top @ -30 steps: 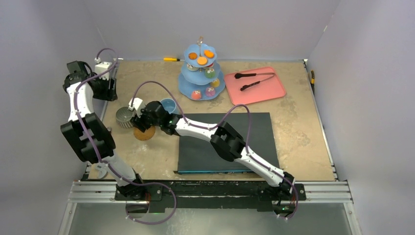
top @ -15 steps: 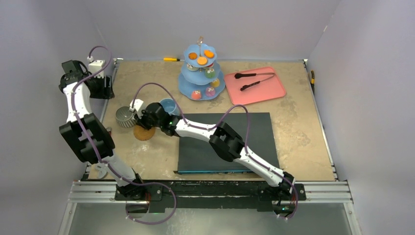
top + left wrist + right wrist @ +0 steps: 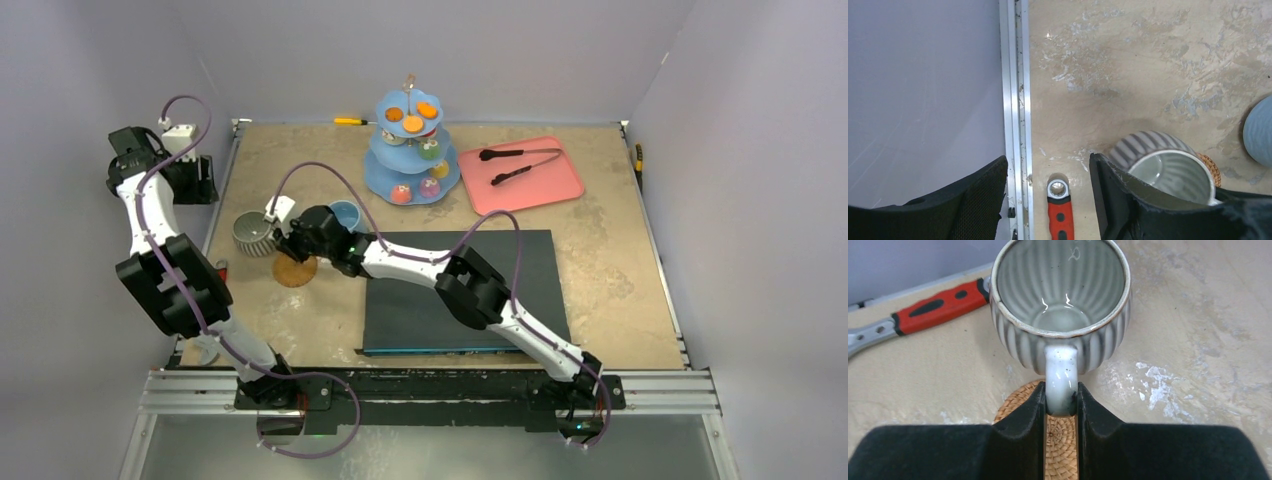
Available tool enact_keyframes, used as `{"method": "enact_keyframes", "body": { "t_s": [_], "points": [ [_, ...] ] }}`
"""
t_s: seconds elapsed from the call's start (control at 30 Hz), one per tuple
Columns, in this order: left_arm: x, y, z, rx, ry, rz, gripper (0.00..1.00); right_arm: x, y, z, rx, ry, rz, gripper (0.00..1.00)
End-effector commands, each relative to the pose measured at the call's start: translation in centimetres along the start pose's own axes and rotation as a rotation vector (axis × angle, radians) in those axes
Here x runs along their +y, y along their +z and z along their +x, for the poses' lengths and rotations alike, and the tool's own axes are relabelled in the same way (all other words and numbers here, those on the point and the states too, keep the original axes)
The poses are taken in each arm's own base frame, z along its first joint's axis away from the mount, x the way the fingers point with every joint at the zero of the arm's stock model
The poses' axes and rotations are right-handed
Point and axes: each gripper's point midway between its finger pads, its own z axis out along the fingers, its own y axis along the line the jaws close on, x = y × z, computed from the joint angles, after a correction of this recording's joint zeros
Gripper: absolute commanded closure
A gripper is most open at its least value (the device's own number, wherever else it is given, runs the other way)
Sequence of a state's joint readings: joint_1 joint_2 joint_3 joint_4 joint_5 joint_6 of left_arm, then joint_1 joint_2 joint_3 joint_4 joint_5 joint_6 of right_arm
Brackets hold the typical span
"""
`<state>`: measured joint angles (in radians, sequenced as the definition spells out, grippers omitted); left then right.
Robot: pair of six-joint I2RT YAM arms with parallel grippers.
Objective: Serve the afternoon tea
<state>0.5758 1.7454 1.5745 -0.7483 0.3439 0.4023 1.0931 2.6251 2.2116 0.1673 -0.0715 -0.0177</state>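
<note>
A grey ribbed mug [image 3: 1060, 290] is at the left of the table [image 3: 252, 233], just past a woven coaster [image 3: 1060, 440]. My right gripper [image 3: 1061, 400] is shut on its handle, above the coaster [image 3: 295, 270]. I cannot tell whether the mug is lifted. A light-blue mug [image 3: 343, 214] stands right behind my right wrist. The light-blue three-tier stand [image 3: 412, 150] at the back holds several small colourful cakes [image 3: 413, 123]. My left gripper [image 3: 1048, 165] hangs open and empty over the table's left edge [image 3: 195, 180].
A red-handled wrench [image 3: 1060, 220] lies by the left rail, near the grey mug [image 3: 940, 305]. A pink tray [image 3: 560, 185] with black tongs [image 3: 518, 153] sits at the back right. A black mat [image 3: 470, 290] covers the near middle. A yellow screwdriver [image 3: 350, 121] lies at the back edge.
My right gripper has shut on the grey mug's handle. The left arm has drawn back toward the far left edge.
</note>
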Motion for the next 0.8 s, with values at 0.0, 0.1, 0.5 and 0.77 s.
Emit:
{"method": "enact_keyframes", "body": {
  "t_s": [0.0,0.1,0.5,0.77],
  "points": [
    [0.7,-1.9,-1.8,-0.072,0.001,-0.042,0.4,1.3,-5.2,-15.5,-0.346,0.0,-0.02,1.0],
    [0.9,-2.0,-1.8,-0.073,-0.004,-0.045,0.4,1.8,-6.3,-15.4,-0.328,-0.002,-0.004,1.0],
    [0.1,-1.9,-2.1,-0.081,-0.037,0.007,0.39,1.7,-10.5,-10.3,-0.26,0.061,0.106,1.0],
    [-0.5,-2.3,-2.2,-0.084,-0.041,0.028,0.36,1.2,-10.0,-6.5,-0.206,0.071,0.153,1.0]
  ]
}}
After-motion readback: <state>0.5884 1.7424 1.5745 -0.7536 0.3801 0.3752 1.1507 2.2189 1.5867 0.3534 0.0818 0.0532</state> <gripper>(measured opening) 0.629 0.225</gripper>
